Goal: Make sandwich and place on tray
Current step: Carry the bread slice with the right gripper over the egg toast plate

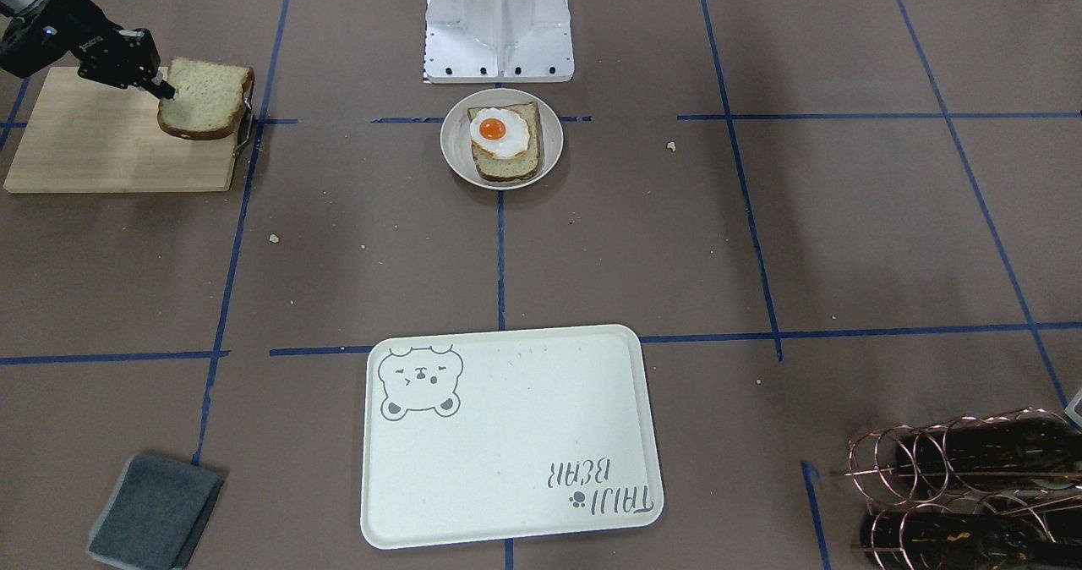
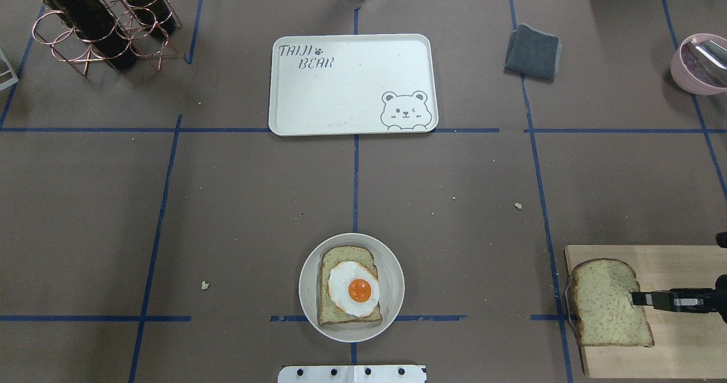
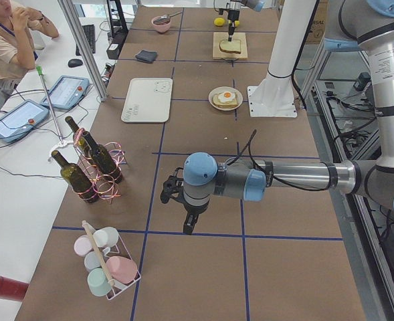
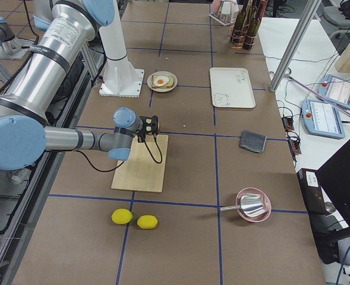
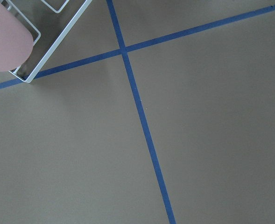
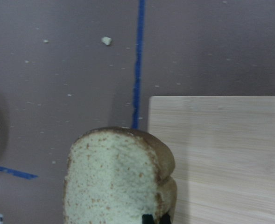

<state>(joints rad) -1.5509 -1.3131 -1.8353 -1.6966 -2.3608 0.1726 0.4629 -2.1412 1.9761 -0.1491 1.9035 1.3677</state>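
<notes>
At the overhead view's lower centre, a round off-white plate [image 2: 308, 292] holds a porous, brown-crusted bread slice [image 2: 341, 256] topped by a glossy fried egg [image 2: 353, 288]; the cream round-cornered tray [image 2: 352, 87] lies at upper centre. Lower right, the right fingers [image 2: 643, 299] pinch a second slice [image 2: 605, 303] over the edge of the wooden cutting board [image 2: 681, 337]; the left fingers [image 3: 189, 226] are parted wide.

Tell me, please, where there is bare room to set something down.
The tray is bare, as is the table between it and the plate. Crowded: the plate, under bread and egg, and the cutting board end below the held slice.
</notes>
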